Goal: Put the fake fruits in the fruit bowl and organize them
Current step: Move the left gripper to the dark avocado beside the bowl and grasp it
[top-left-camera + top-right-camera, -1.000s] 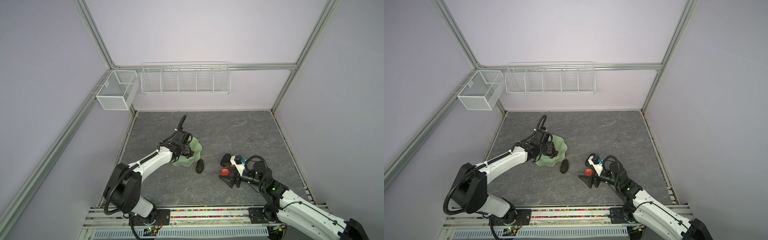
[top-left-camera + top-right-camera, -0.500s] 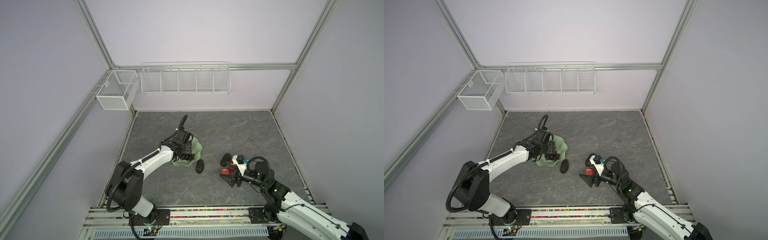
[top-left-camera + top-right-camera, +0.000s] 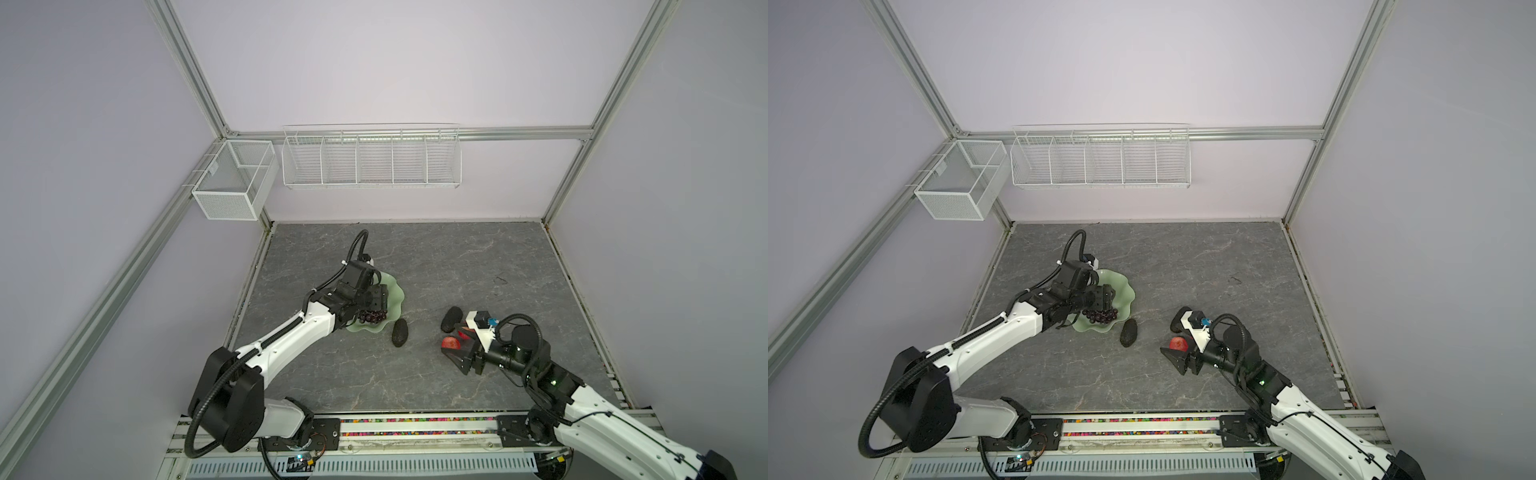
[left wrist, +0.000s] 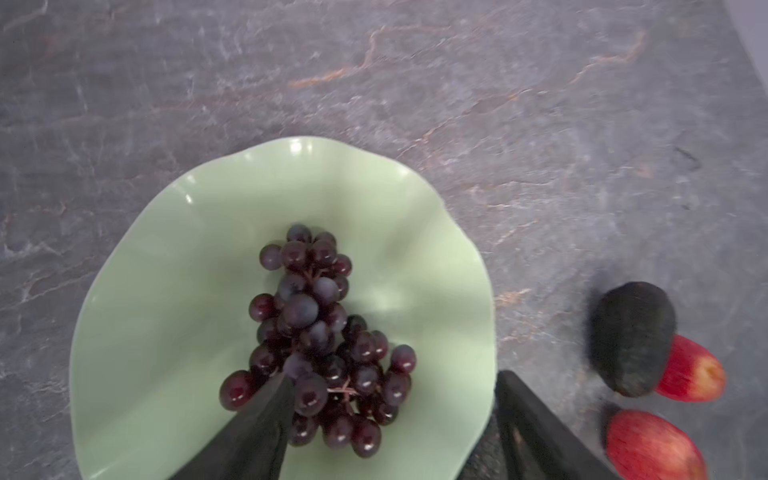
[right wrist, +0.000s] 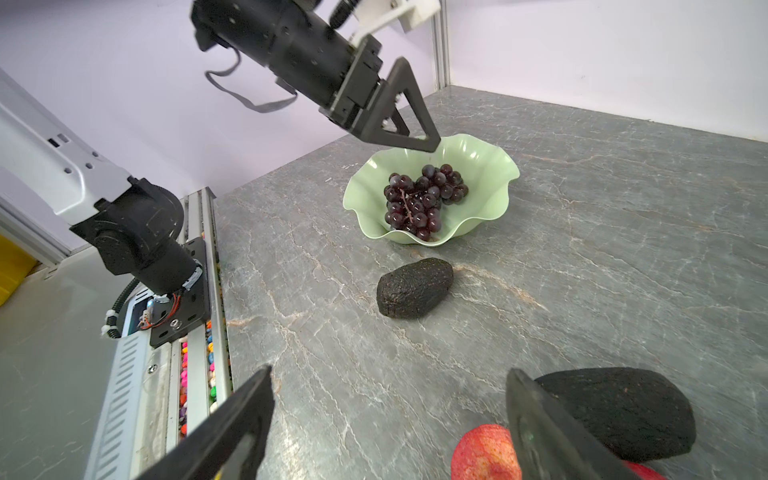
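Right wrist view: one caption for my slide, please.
Left gripper poised over grapes in the green bowl; an avocado lies nearby.

You have five pieces of fake fruit, in three kinds. There is one bunch of dark purple grapes (image 4: 316, 340); its berries overlap too much to count singly. There are two dark green-black avocados (image 5: 414, 287) (image 5: 615, 411). There are two red apples (image 4: 692, 370) (image 4: 652, 446), each only partly in view. You have one pale green fruit bowl (image 4: 166, 291) with a wavy rim. You have two white wire baskets: one mesh box basket (image 3: 232, 183) and one long rack (image 3: 371, 160) divided into five compartments. You also have two robot arms (image 3: 291, 334) (image 3: 602, 419).
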You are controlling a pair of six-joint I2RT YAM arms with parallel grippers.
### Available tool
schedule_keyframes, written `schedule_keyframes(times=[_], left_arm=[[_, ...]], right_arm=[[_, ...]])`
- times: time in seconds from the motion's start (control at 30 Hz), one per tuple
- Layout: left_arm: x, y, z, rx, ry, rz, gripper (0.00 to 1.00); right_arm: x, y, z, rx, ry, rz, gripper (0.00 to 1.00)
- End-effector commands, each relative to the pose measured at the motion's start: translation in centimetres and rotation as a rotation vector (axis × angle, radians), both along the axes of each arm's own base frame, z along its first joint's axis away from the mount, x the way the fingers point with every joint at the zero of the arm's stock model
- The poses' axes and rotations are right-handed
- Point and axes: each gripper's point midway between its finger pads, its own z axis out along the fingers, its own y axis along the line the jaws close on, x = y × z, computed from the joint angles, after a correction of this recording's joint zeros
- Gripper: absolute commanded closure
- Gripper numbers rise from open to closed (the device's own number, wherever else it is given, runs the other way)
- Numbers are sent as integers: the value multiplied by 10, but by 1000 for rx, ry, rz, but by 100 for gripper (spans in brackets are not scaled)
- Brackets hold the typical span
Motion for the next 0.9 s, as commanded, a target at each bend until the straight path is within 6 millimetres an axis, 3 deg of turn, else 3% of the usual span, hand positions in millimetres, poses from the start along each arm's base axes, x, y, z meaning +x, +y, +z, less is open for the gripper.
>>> schedule_keyframes(times=[0.0,0.13,0.23,0.53,0.87], left_arm=[[-42,-25,-1,22,41,-106,24],[-72,-40,-16,33,72,-104,25],[-81,-42,-24,104,52,-36,25],[-81,-57,-63,193,66,68,26],[-72,-72,-88,240,87,77,31]], right_arm=[[-1,-1,-3,-24,3,2,12],[-4,0,-5,-27,14,22,12],[-5,-2,-5,-25,11,16,12],[-5,-8,-4,-17,-8,-13,12],[-4,-7,-6,-24,-4,-10,12]])
